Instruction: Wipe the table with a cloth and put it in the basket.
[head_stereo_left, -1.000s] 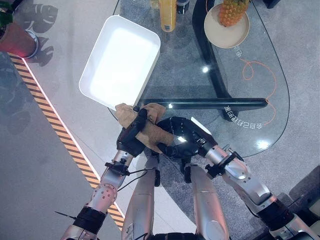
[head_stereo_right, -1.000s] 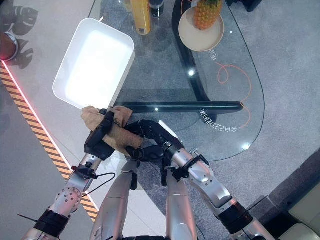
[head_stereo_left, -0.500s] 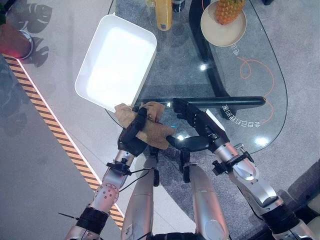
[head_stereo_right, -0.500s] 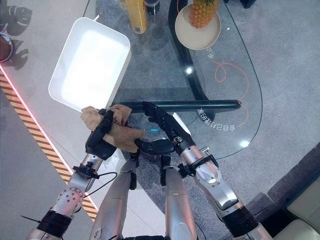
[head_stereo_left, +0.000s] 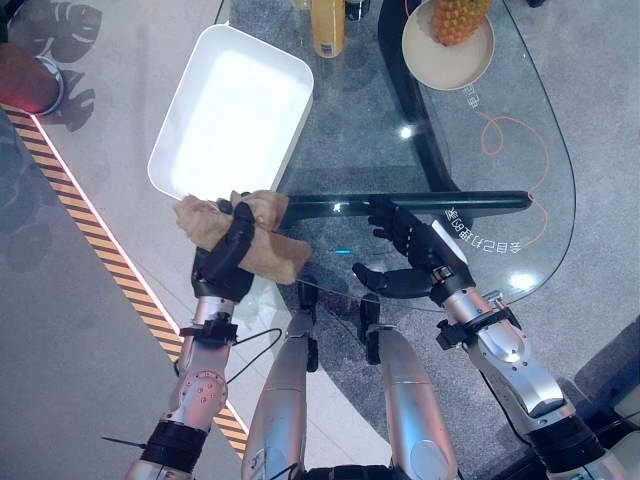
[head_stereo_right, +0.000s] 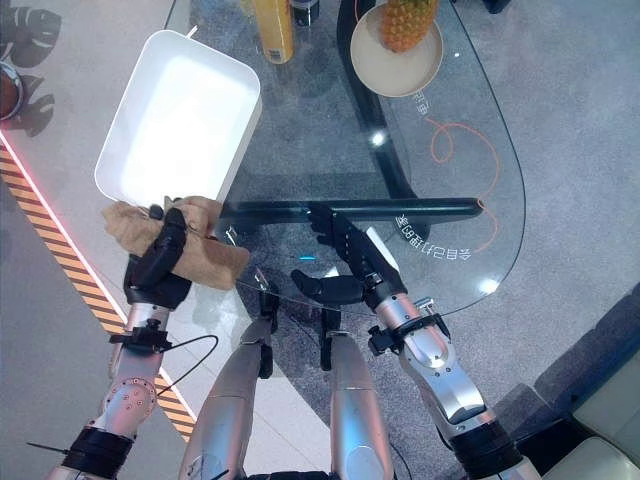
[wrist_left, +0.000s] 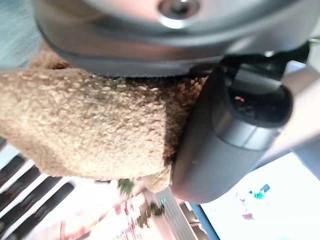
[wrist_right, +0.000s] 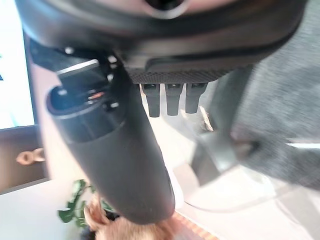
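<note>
Left hand (head_stereo_left: 228, 262) is curled round the cloth (head_stereo_left: 262, 252), a tan, nubbly, fleece-like rag (bunched, with a loose flap hanging toward 4 o'clock), held at the near edge of the glass table (head_stereo_left: 545, 215). At 3 o'clock from it, the right hand (head_stereo_left: 412, 260) hovers with fingers straight and spread, holding nothing. Below the cloth at 12 o'clock sits the white basket (head_stereo_left: 232, 110), a shallow rounded tray. Farther off, at 1 o'clock, stand an orange bottle (head_stereo_left: 327, 27) and a pineapple (head_stereo_left: 456, 20) on a plate (head_stereo_left: 470, 62).
</note>
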